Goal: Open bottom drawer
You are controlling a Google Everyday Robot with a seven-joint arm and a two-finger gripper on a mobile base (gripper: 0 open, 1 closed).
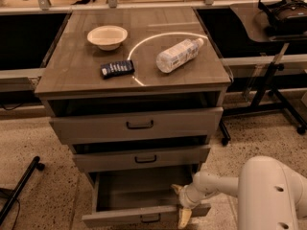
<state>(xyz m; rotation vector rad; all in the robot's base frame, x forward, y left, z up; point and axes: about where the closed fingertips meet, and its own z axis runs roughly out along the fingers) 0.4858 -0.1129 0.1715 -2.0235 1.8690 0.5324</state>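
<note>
The bottom drawer (144,215) is the lowest of three grey-brown drawers and stands pulled well out, its dark inside showing. Its small black bar handle (150,219) sits at the centre of the front. My gripper (181,204) is at the right end of that drawer front, on a white arm (216,186) coming in from the lower right. Its cream fingers (183,218) stand apart, one above the front panel's top edge and one in front of it. The middle drawer (141,158) and the top drawer (136,124) each stand slightly out.
On the cabinet top (76,71) lie a cream bowl (107,36), a dark packet (117,68) and a plastic bottle (178,54) on its side. A black stand leg (19,188) crosses the floor at the left. A desk frame on castors (268,87) stands at the right.
</note>
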